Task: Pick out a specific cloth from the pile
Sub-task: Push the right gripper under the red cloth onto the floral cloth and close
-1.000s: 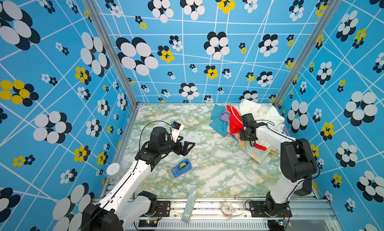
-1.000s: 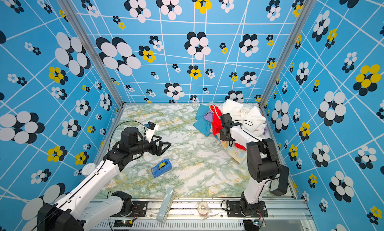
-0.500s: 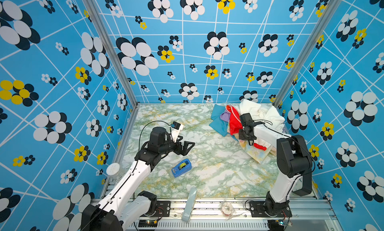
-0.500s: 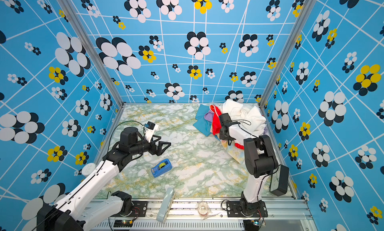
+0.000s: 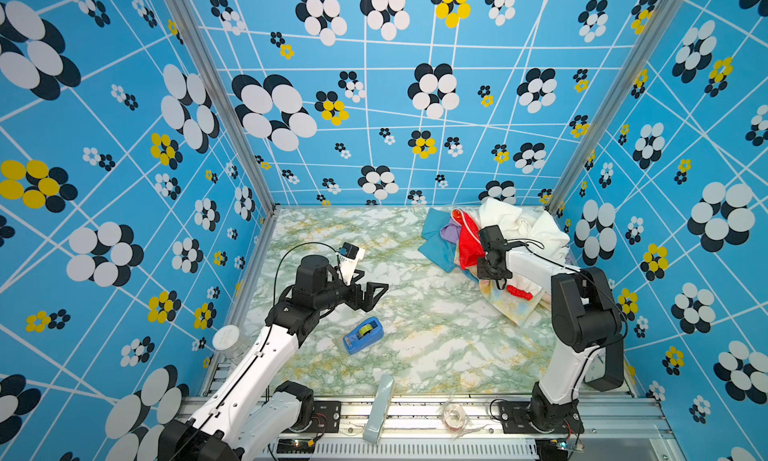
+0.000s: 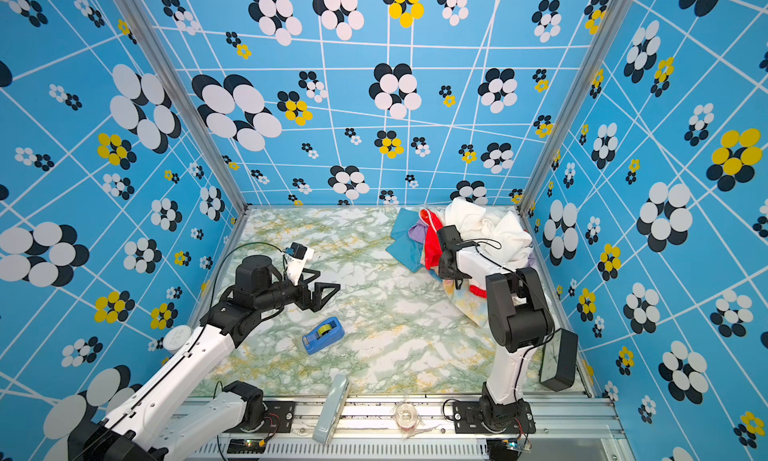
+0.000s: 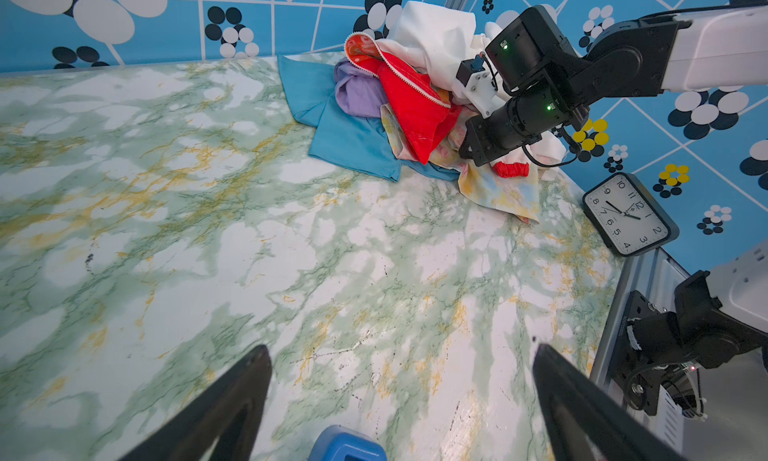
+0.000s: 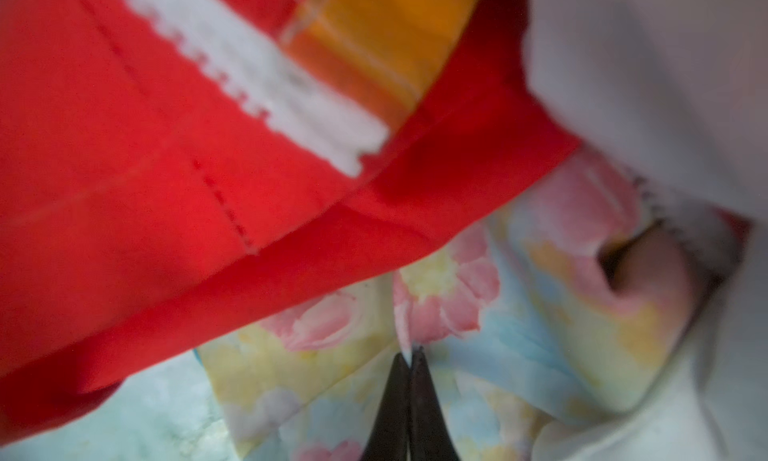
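Note:
The pile (image 5: 498, 238) lies in the table's back right corner: a bulky white cloth (image 5: 523, 226), a red cloth with white trim (image 5: 469, 243), and teal (image 5: 436, 247) and lilac (image 5: 451, 232) pieces. The cloth (image 5: 505, 307), pale yellow with pink flowers and light blue patches, spreads out from under the heap toward the front. My right gripper (image 8: 409, 353) is shut on a raised fold of the cloth (image 8: 449, 309), just below the red cloth (image 8: 166, 168). My left gripper (image 5: 376, 290) hangs open over the table's left middle, holding nothing.
A blue tape dispenser (image 5: 363, 334) sits just in front of the left gripper. A black-framed clock (image 7: 627, 214) leans against the right wall. A grey bar (image 5: 378, 409) and a wire spool (image 5: 453, 415) lie at the front rail. A clear jar (image 5: 226, 340) stands at the left edge.
The right gripper's jaws have closed onto the floral cloth, and its arm has sunk slightly. The left arm has barely moved.

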